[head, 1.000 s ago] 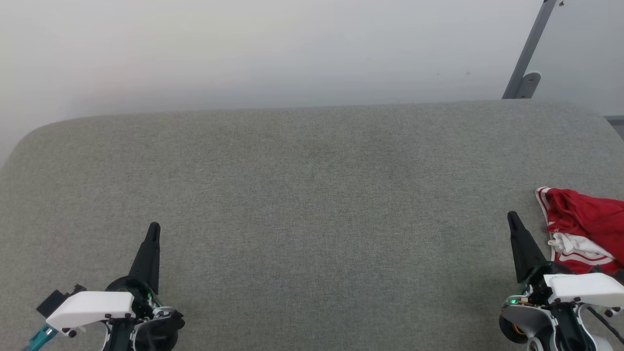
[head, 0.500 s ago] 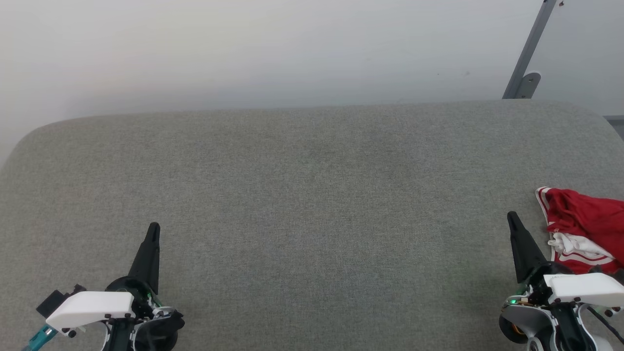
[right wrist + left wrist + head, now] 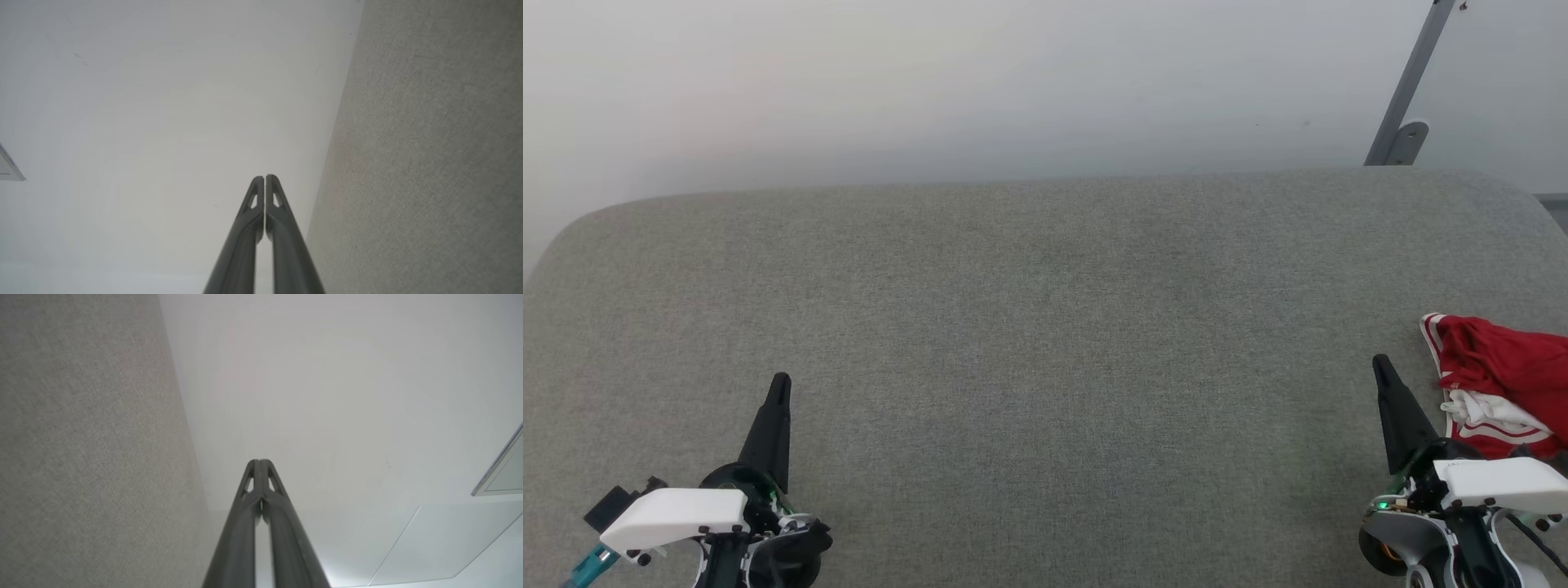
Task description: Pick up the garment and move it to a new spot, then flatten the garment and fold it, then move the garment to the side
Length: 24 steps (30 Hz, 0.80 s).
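The garment point(image 3: 1503, 380), red with white striped trim and a white bunched part, lies crumpled at the right edge of the grey cushioned surface point(image 3: 1045, 327) in the head view. Just left of it my right gripper point(image 3: 1380, 362) stands shut and empty, its tip a short way from the cloth. My left gripper point(image 3: 781, 380) rests shut at the lower left, far from the garment, holding nothing. In the left wrist view the left gripper point(image 3: 259, 461) has its fingers pressed together; the right gripper point(image 3: 264, 177) in the right wrist view is likewise closed.
A pale wall rises behind the grey surface's rounded far edge. A grey metal post point(image 3: 1409, 90) with a bracket stands at the back right. The grey surface point(image 3: 81, 437) fills the left of the left wrist view and the grey surface point(image 3: 429, 163) the right of the right wrist view.
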{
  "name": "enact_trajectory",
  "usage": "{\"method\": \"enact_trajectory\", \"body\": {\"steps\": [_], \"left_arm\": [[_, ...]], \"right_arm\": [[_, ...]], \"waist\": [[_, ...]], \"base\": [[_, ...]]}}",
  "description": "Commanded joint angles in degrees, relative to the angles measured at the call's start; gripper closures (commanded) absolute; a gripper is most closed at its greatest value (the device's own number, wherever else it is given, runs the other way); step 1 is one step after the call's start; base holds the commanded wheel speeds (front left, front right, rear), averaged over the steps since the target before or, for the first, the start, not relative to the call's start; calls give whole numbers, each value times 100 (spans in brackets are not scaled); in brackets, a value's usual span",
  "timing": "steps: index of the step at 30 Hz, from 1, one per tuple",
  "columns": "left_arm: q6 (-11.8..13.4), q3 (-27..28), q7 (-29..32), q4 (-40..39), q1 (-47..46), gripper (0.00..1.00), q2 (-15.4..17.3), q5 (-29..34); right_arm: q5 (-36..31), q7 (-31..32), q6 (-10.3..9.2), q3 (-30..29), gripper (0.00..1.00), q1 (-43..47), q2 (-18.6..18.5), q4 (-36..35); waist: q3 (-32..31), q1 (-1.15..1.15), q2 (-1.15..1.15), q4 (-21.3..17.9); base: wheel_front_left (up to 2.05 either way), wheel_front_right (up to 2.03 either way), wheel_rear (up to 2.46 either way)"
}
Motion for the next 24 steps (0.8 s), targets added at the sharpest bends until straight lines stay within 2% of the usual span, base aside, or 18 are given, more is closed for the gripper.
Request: {"method": "enact_trajectory", "body": {"steps": [1, 24], "left_arm": [[12, 23, 36, 3, -69, 100, -8, 18], [12, 33, 37, 3, -70, 100, -16, 28]], "right_arm": [[-15, 20, 0, -12, 100, -51, 25, 9], [-27, 30, 0, -24, 100, -53, 32, 9]], "waist": [[0, 0, 0, 0], [0, 0, 0, 0]], "base": [[0, 0, 0], [0, 0, 0]]}}
